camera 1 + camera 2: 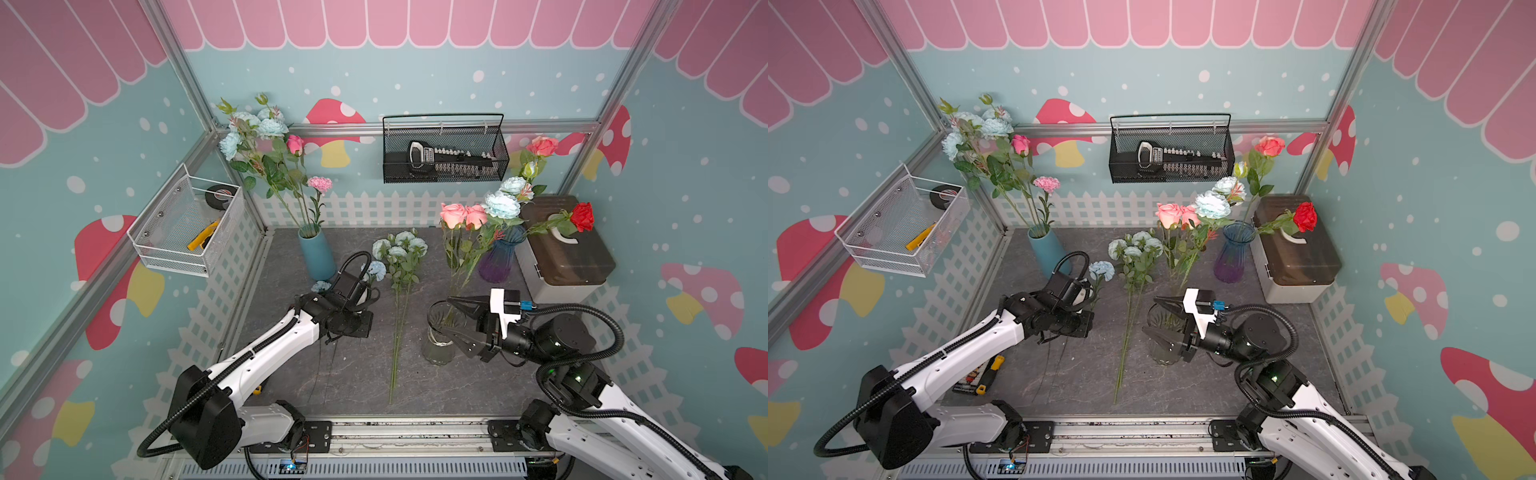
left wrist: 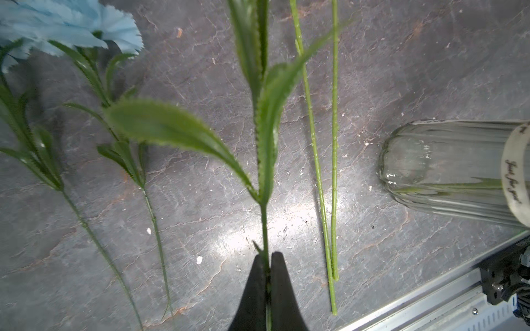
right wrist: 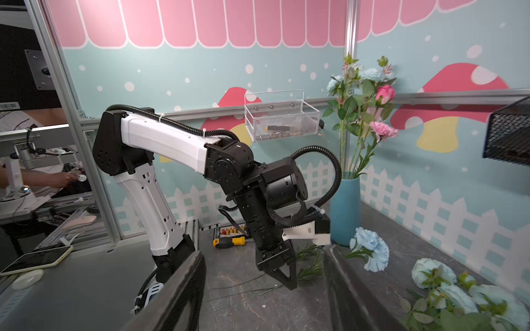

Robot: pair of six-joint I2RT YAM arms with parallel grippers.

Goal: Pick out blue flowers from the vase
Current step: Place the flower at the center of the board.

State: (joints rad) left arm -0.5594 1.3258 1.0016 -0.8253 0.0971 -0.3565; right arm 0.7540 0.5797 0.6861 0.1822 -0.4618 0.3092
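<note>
Now, clamped between the shut fingers of the left gripper (image 2: 268,258), a thin leafy carnation stem (image 2: 264,223), well above the slate tabletop (image 2: 401,71) at 9 o'clock from the table's middle. Up that stem, toward 1 o'clock of the wrist in both top views, a frilly blue carnation (image 1: 376,270), raised off the surface and near the teal vase (image 1: 318,257). Flat on the slate at 8 o'clock of that bloom, a second blue carnation (image 1: 321,286), right by the vase foot.

Spreads the right gripper (image 1: 444,313) wide at 4 o'clock, its empty fingers high above the clear glass vase (image 1: 436,353). Rising from that vase, pink roses (image 1: 453,214).

Along the centre line, a bunch of blue peonies (image 1: 401,245) lying flat, heads toward 12 o'clock, long stems toward 6. Upright at 10 o'clock in the teal vase, tall blue sprays (image 1: 272,126); at 2 o'clock in the purple glass vase (image 1: 492,270), pale-blue heads (image 1: 503,204) beside a red rose (image 1: 582,217).
</note>
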